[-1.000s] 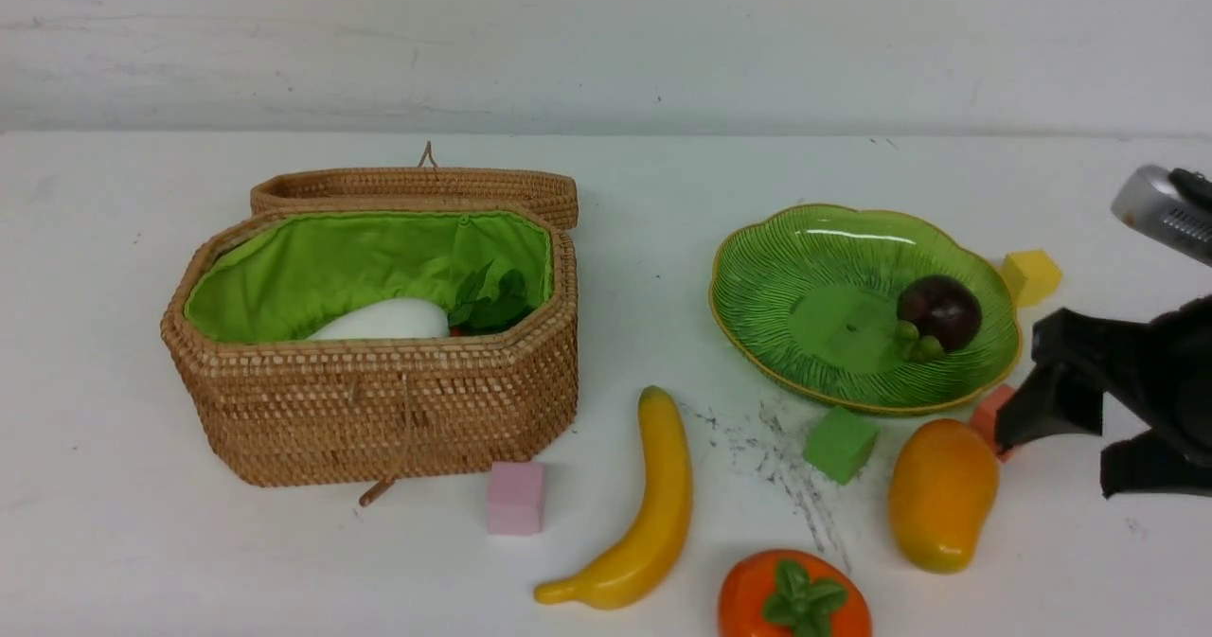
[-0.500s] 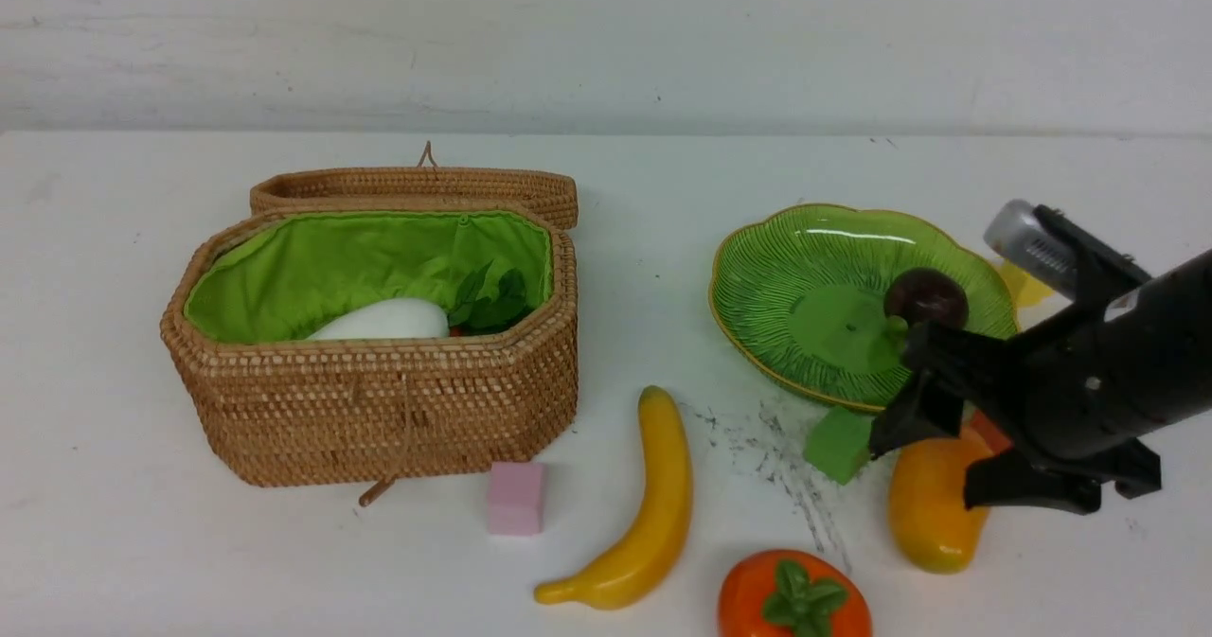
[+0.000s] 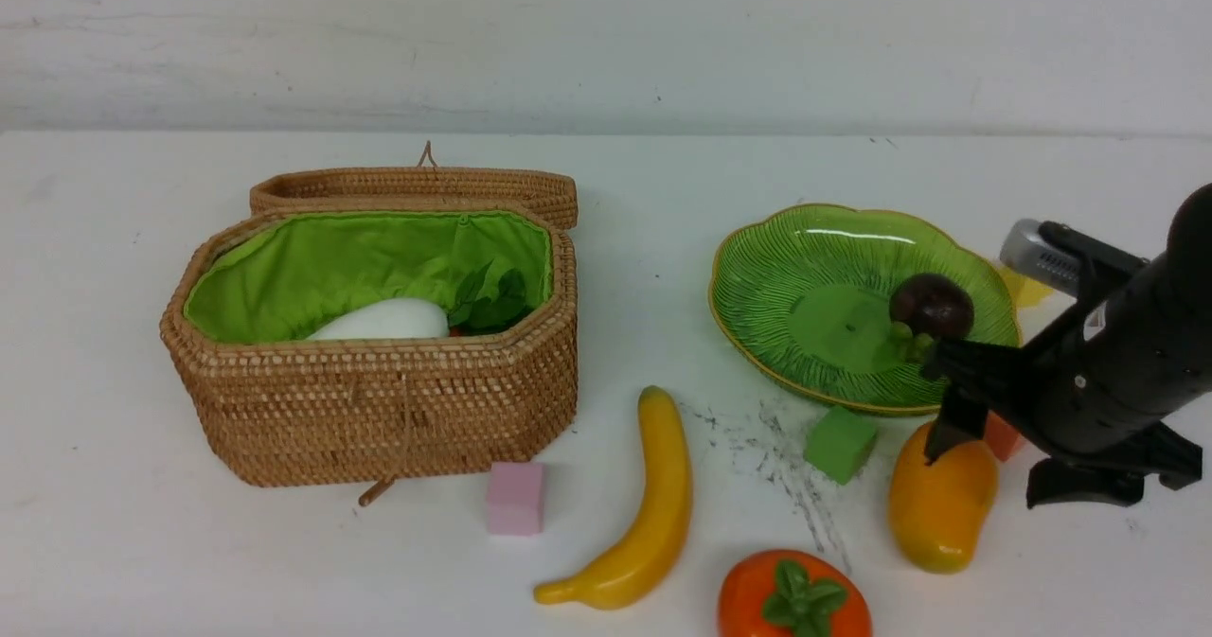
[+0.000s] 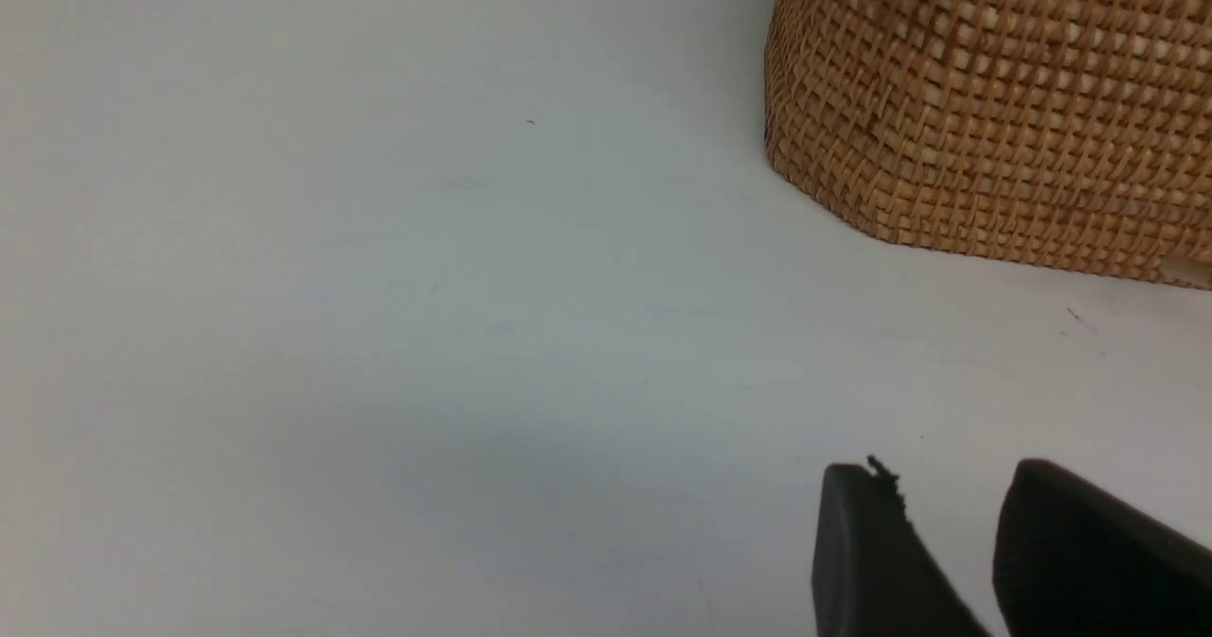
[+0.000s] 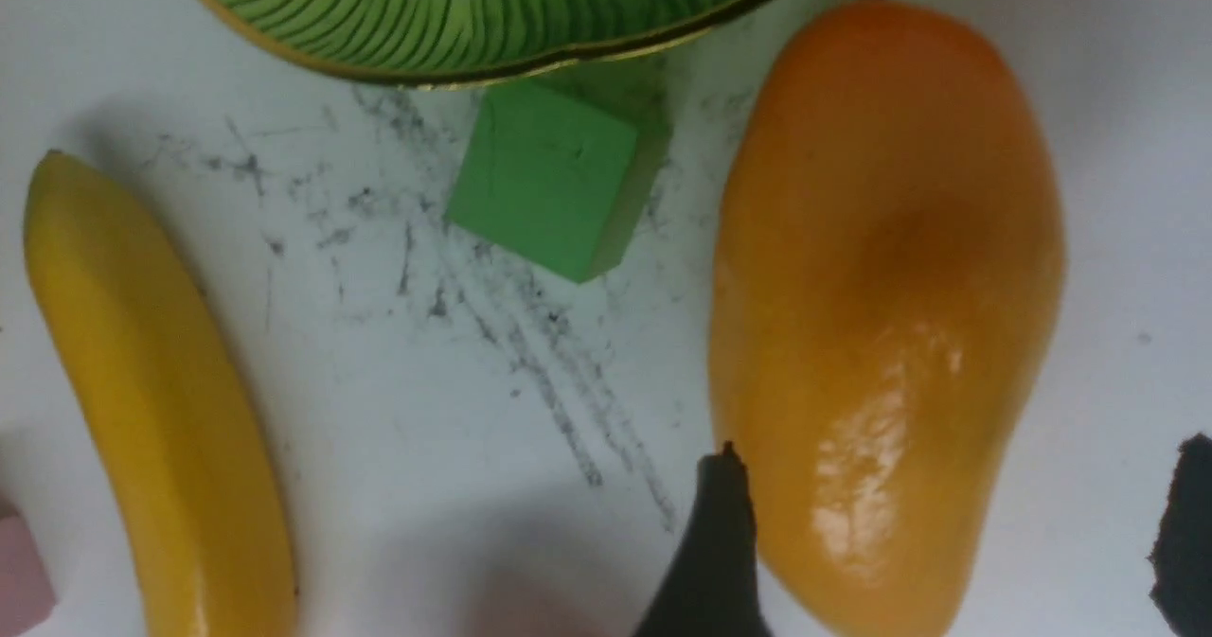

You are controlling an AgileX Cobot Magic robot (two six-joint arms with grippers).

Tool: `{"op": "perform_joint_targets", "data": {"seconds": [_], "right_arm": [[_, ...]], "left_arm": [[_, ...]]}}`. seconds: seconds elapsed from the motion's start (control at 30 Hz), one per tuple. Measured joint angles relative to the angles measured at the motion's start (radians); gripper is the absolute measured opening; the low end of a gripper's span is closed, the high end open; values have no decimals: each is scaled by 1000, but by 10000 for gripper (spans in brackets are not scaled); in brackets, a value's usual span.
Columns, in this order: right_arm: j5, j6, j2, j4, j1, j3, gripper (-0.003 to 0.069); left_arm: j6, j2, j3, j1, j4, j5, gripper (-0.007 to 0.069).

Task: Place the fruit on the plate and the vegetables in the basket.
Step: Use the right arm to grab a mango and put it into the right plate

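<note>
My left claw point(image 4: 942, 474) shows only in its own wrist view. It hangs low over the bare white table point(image 3: 95, 523), near the basket point(image 3: 379, 410) but apart from its woven wall. Its two tips stand a narrow gap apart with nothing between them.

The basket sits on the left of the table, its lid point(image 3: 417, 185) thrown back behind it and the green lining showing. Inside lies the white eggplant point(image 3: 383, 320), and just right of it a bunch of green leaves point(image 3: 492, 298) with a speck of red under them; I cannot tell more of that one.

A pink cube point(image 3: 515, 497) rests by the basket's front right corner. Right of it the banana point(image 3: 653, 504) lies on the table, well short of the plate point(image 3: 786, 268). The orange-red fruit point(image 3: 793, 599) sits at the near edge, also on the table. A green cube point(image 3: 839, 443) sits just beside the plate's front rim.

The plate holds one thing, the purple fruit point(image 3: 933, 304), on its right half. The mango point(image 3: 937, 514) lies on the table in front of the plate, with an orange cube point(image 3: 1004, 436) by its far end and a yellow cube point(image 3: 1024, 287) behind the plate.

My right claw point(image 3: 989, 474) is down over the mango, spread wide. One tip is right at the mango, touching or not I cannot tell; the other stands clear of it.
</note>
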Motion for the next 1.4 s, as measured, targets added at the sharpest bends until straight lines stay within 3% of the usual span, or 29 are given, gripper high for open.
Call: {"op": "perform_joint_targets", "data": {"seconds": [0.5,0.73,1.4], "right_arm": [[-166,16,200,-2,0,0,587],[-167,17,220,2,0,-6,567],[-76,17,-78,-130,0,-12,551]], "left_arm": [[0,0,0,0,0,0,220],[0,0,0,0,0,0,223],[0,0,0,0,0,0,223]]}}
